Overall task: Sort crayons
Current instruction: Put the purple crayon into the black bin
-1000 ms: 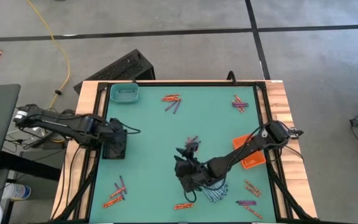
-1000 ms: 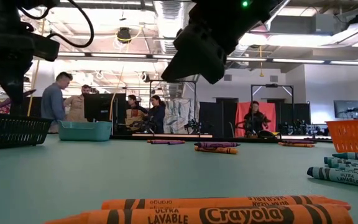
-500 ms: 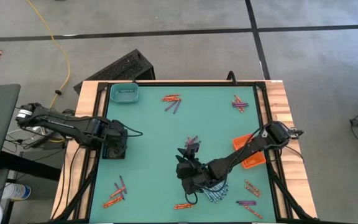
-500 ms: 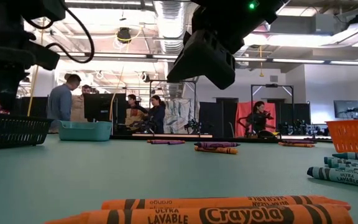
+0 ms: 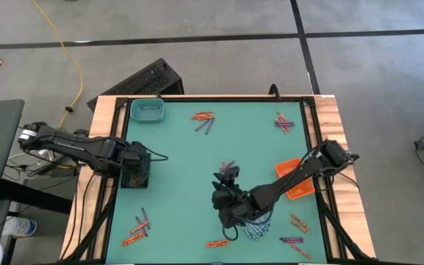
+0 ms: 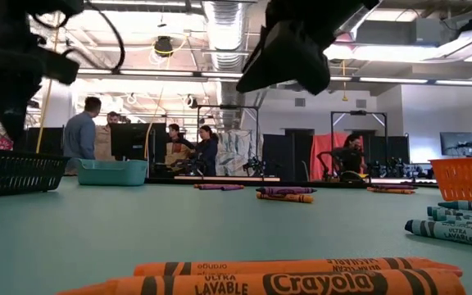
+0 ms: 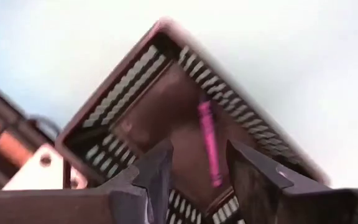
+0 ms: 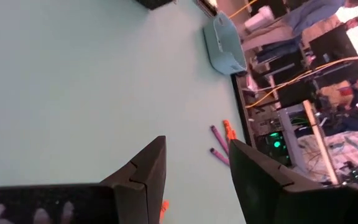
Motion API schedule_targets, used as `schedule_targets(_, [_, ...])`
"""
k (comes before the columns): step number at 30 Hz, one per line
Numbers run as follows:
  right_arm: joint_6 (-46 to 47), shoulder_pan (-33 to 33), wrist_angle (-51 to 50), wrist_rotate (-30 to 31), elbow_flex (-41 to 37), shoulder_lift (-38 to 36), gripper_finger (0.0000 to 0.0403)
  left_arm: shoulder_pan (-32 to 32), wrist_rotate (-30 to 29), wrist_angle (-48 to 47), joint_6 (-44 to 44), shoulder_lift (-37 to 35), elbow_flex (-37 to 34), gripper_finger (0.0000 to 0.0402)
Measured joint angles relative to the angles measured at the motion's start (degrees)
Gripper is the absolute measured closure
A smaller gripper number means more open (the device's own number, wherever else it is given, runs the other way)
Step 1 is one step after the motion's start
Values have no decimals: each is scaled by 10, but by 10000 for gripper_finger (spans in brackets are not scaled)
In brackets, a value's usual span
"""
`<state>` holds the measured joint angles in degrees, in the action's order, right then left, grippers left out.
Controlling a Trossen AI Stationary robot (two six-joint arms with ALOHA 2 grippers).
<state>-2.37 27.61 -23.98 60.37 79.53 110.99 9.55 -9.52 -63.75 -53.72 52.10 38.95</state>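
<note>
My left gripper [image 7: 197,177] hangs open over the black tray [image 7: 135,93] at the table's left edge, fingers pointing down. A purple crayon [image 7: 209,143] lies inside that tray, beneath the gap between the fingers. My right gripper [image 8: 194,180] is open and holds nothing, raised above the table's middle [image 5: 223,193]. Near it lie a few crayons [image 5: 227,168] and a pile of blue-grey crayons [image 5: 256,227]. Other crayon clusters lie at the far middle [image 5: 203,119], far right [image 5: 284,122], near left [image 5: 138,228] and near right [image 5: 295,230].
A teal tray [image 5: 147,110] stands at the far left corner, and an orange tray [image 5: 297,182] at the right under my right arm. Two orange crayons [image 6: 301,279] lie close to the near edge. People stand in the room beyond the table.
My right gripper has risen a little above the table's middle and stays open.
</note>
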Motion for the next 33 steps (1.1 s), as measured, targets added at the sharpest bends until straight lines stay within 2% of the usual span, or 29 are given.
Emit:
schedule_targets(3, [31, -5, -50, -18, 0, -16, 228, 17, -20, 46, 46, -5, 24, 261])
schedule_targets(8, [110, -36, -148, -114, 0, -36, 228, 60, -30, 199, 160, -3, 47, 262])
schedule_targets(11, [110, -60, -190, -168, 0, -37, 228, 82, -31, 282, 222, 13, 47, 262])
schedule_targets(14, [85, -81, -195, -211, -4, -37, 228, 102, -33, 328, 264, 41, 47, 262])
schedule_targets(25, [0, -159, -238, -274, -11, -37, 228, 165, -33, 403, 329, 213, 46, 262])
schedule_targets(33, [-98, -224, -230, -379, -11, -37, 228, 176, -13, 472, 366, 304, 46, 262])
